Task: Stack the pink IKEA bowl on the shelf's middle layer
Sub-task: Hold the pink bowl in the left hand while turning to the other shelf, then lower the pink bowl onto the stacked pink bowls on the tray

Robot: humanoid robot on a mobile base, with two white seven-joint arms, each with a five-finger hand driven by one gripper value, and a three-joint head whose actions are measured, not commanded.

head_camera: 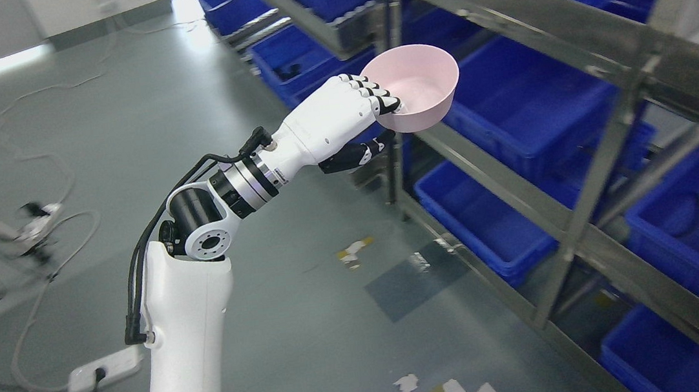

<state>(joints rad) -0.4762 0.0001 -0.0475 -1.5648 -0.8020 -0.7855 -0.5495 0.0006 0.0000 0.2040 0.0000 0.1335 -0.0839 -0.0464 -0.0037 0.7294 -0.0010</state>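
Left hand (361, 107) is up at the shelf (539, 26), fingers (378, 94) hooked over the near rim of the pink bowl (421, 88), thumb underneath, pinching the wall. The bowl hangs in the air just off the shelf's front edge, tilted toward the blue bins (521, 100) on the middle layer. No stack of bowls shows from here. Best play, I'd say: level the bowl, clear the front rail, go in slow, and release only once it seats.

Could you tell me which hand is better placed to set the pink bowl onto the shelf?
Left: the left hand already grips the pink bowl beside the shelf. No right arm shows.
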